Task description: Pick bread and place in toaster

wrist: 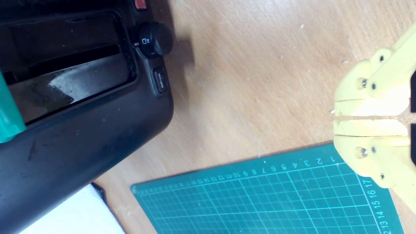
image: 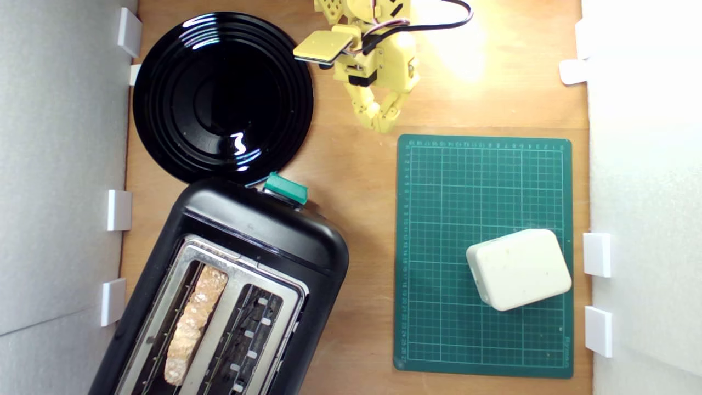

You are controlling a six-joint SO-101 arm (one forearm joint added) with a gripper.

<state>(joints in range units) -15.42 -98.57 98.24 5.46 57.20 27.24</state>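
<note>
The bread (image: 193, 325), a pale slice with brown crust, stands on edge in one slot of the black toaster (image: 263, 241) at the lower part of the exterior view's left; the slot beside it holds nothing. The toaster's teal lever knob (image: 285, 188) sticks out toward the plate. My yellow gripper (image: 383, 127) hangs near the toaster's lever end, just beyond the green mat's far edge, shut with nothing between its fingers. In the wrist view the gripper (wrist: 335, 117) has its fingertips pressed together over bare wood, with the toaster's side (wrist: 97, 130) and its knob nearby.
A round black plate (image: 222, 99) lies beyond the toaster. A green cutting mat (image: 439, 230) covers the exterior view's right, with a white rounded box (image: 518, 269) on it. White walls and clips border the wooden table (image: 356, 181).
</note>
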